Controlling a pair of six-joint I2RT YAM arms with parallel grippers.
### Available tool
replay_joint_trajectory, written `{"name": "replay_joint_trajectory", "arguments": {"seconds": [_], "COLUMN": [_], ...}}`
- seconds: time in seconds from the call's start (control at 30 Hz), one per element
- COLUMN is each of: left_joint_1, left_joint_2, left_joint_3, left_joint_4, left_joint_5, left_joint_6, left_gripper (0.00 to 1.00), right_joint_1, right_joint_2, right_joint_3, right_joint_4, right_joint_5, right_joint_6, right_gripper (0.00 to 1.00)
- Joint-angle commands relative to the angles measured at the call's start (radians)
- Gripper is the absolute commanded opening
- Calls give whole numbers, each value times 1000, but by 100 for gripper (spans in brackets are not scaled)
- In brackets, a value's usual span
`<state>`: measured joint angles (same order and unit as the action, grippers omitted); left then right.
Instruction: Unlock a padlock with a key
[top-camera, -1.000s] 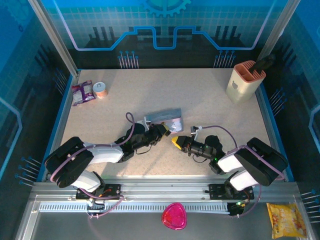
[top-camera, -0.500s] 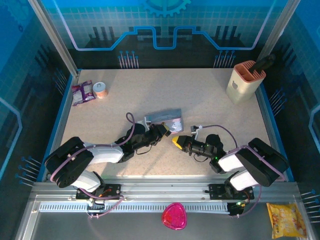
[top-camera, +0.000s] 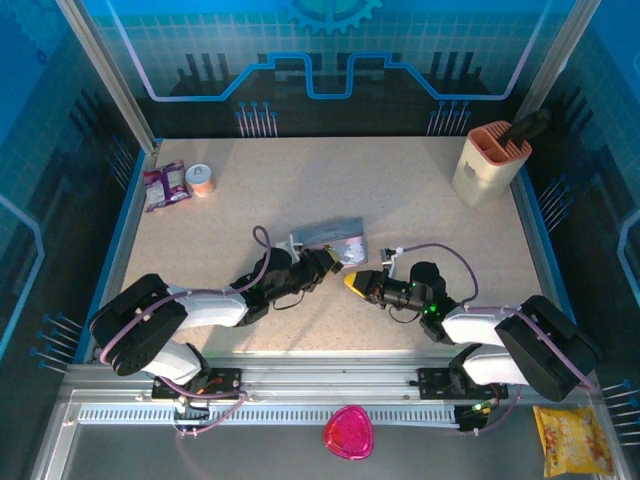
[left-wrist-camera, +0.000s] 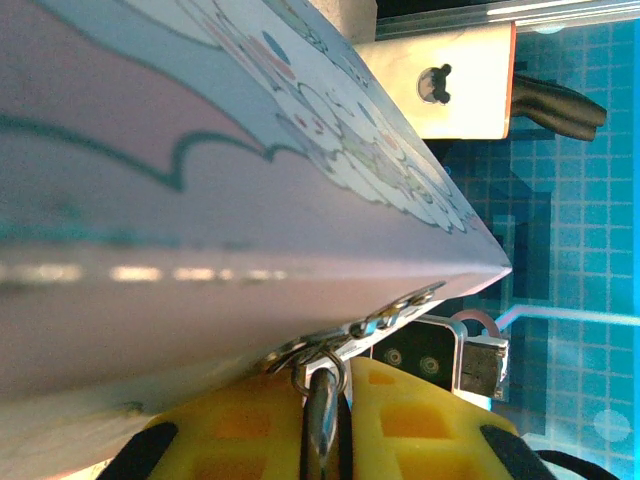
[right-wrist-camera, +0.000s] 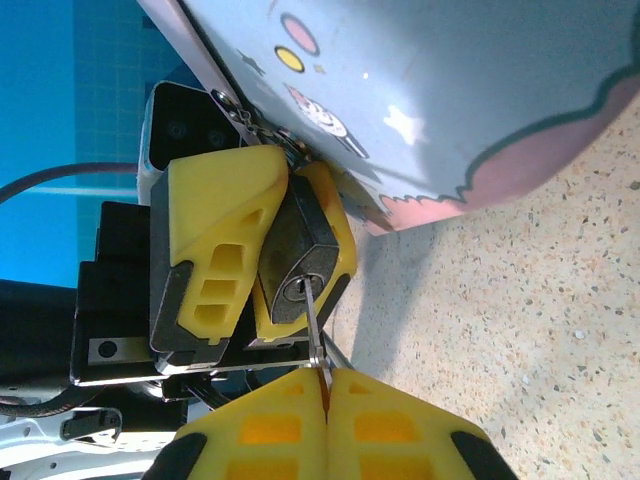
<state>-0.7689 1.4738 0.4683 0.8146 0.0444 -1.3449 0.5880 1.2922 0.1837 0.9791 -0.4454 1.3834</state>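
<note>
While the left gripper (top-camera: 327, 264) is held well above the table (top-camera: 420, 210), a purple packet (top-camera: 165, 185) and a small roll (top-camera: 201, 179) sit well apart from its jaws, off to their far left near the table's edge. Those jaws are clamped on the padlock (right-wrist-camera: 298, 262), its dark body squeezed between the yellow fingers (right-wrist-camera: 215, 240) with the keyhole face turned toward the other arm. A thin metal loop (left-wrist-camera: 322, 415) rises between the fingers to a small clasp (left-wrist-camera: 375, 320) on the edge of the pale blue cartoon tin (top-camera: 330, 236). The tin lies just behind both sets of jaws and crowds the space above the lock. Just right of the padlock, the right gripper (top-camera: 352, 281) has its jaws closed on the key (right-wrist-camera: 313, 325), whose thin blade reaches the keyhole; how deep it sits I cannot tell. Far to the right of these jaws stands a beige holder (top-camera: 490, 162). On the near rail lie a pink object (top-camera: 347, 432) and a yellow bag (top-camera: 572, 440).
</note>
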Motion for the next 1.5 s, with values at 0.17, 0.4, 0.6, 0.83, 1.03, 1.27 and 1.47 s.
{"name": "replay_joint_trajectory", "arguments": {"seconds": [0.17, 0.4, 0.6, 0.83, 1.03, 1.27, 1.47], "left_joint_1": [-104, -115, -116, -126, -129, -129, -130], "left_joint_2": [-20, -9, -12, -8, 6, 8, 2], "left_joint_3": [51, 50, 49, 59, 67, 78, 81], "left_joint_4": [84, 85, 87, 87, 102, 104, 100], "left_joint_5": [109, 102, 108, 109, 105, 101, 109], "left_joint_6": [32, 36, 34, 35, 26, 26, 30], "left_gripper": [0, 0, 0, 0, 0, 0, 0], "right_joint_1": [-68, -84, -133, -123, -42, 53, 20], "right_joint_2": [53, -4, -41, 1, -10, 22, 72], "right_joint_3": [35, 43, 68, 77, 106, 89, 58], "right_joint_4": [192, 99, -48, 26, 12, 56, 147], "right_joint_5": [-10, -15, -58, -66, -14, 71, 68], "right_joint_6": [66, 53, -18, 6, -6, 3, 31], "right_gripper": [0, 0, 0, 0, 0, 0, 0]}}
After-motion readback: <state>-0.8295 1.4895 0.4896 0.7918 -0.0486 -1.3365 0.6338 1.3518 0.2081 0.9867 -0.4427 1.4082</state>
